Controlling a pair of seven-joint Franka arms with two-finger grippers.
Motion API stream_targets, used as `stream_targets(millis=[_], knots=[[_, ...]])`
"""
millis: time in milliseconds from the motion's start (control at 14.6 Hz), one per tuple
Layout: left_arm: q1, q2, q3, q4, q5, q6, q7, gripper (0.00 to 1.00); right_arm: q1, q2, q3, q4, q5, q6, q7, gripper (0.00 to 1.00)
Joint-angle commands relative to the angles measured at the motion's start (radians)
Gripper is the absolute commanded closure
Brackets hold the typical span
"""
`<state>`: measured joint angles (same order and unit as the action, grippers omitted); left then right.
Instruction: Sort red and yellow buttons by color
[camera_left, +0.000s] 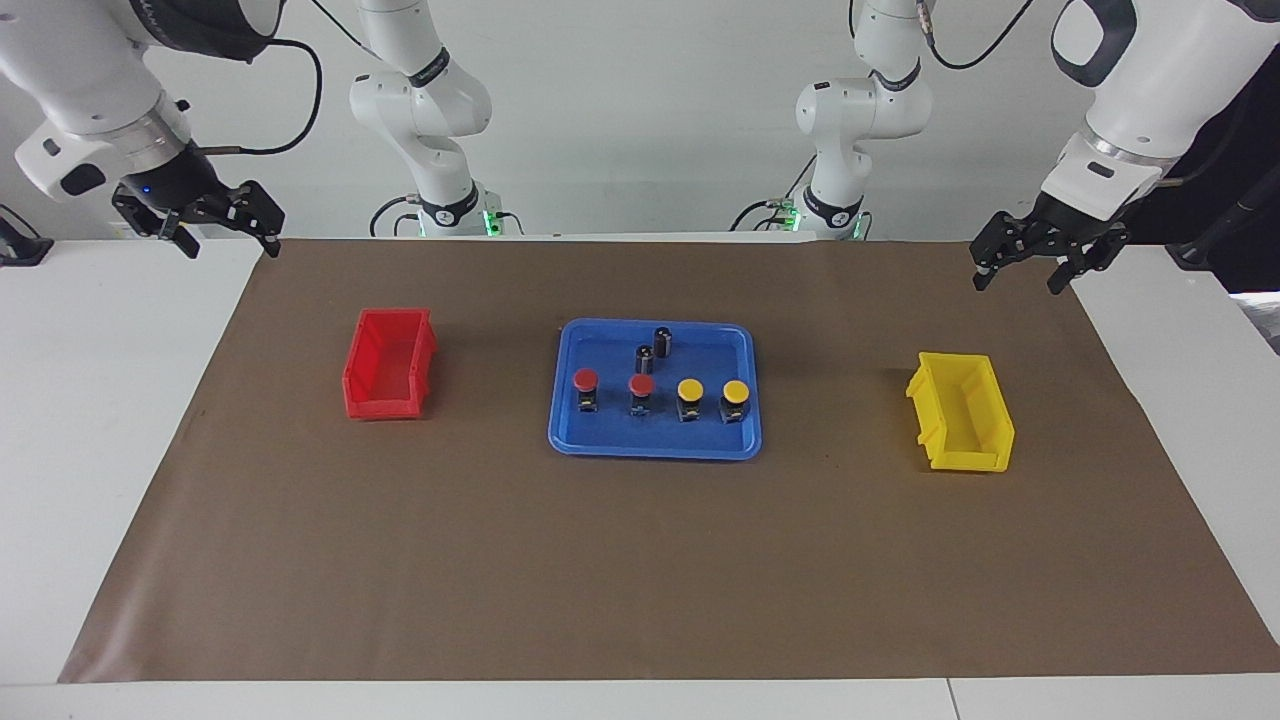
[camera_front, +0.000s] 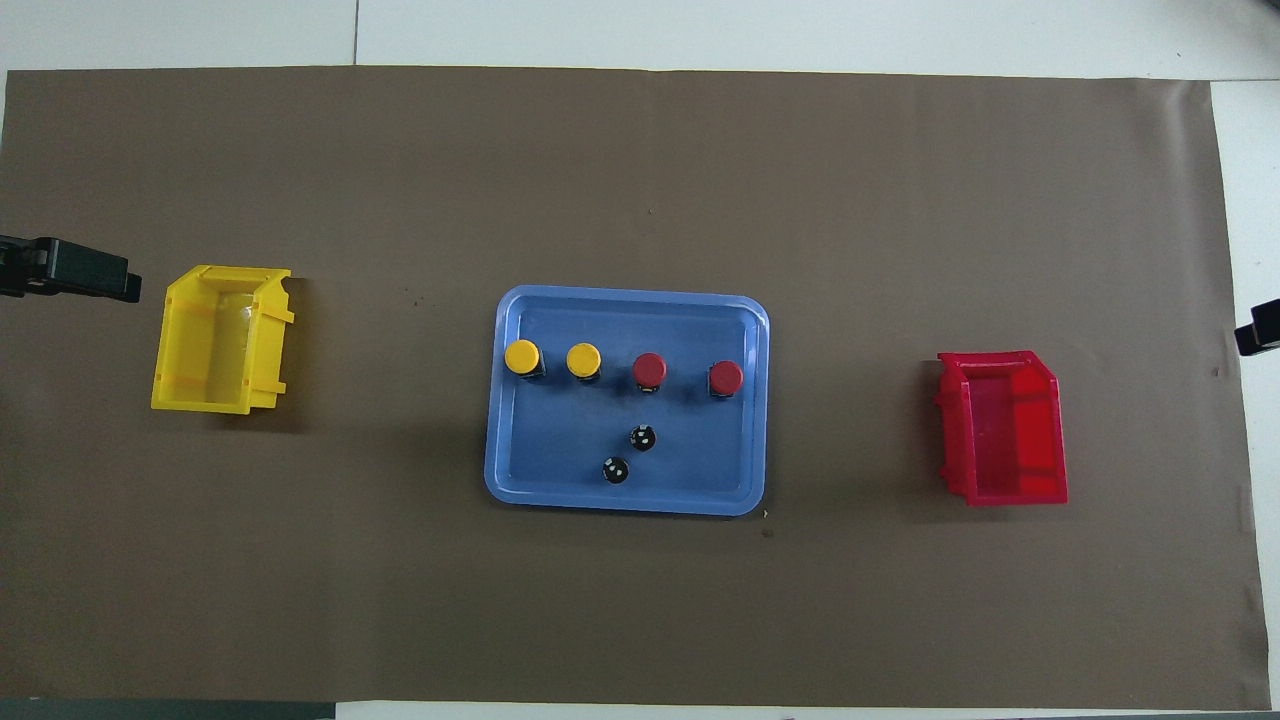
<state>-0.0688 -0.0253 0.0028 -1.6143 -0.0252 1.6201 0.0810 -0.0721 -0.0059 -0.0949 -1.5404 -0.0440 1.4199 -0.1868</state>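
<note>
On the brown-matted tabletop, four red and yellow buttons stand in the centre-frame blue tray, while left gripper and right gripper wait at the upper corners, jaws wide and empty; best descend squarely over one cap.

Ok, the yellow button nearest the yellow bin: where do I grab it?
Take the end yellow button by its black base, just under the round cap, coming straight down. It stands upright in the blue tray; its neighbour stands close, so close along the clear nearer-farther line.
</note>
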Motion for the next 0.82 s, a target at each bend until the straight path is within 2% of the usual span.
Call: stream_targets(millis=[0, 753], knots=[[0.012, -0.008, -0.007, -0.007, 0.007, -0.009, 0.016, 0.0, -0.008, -0.016, 0.009, -0.02, 0.009, 0.016, -0.008, 0.0], [0.012, -0.01, -0.007, -0.007, 0.007, -0.011, 0.016, 0.0, -0.006, -0.016, 0.017, -0.024, 0.009, 0.033, -0.01, 0.0]])
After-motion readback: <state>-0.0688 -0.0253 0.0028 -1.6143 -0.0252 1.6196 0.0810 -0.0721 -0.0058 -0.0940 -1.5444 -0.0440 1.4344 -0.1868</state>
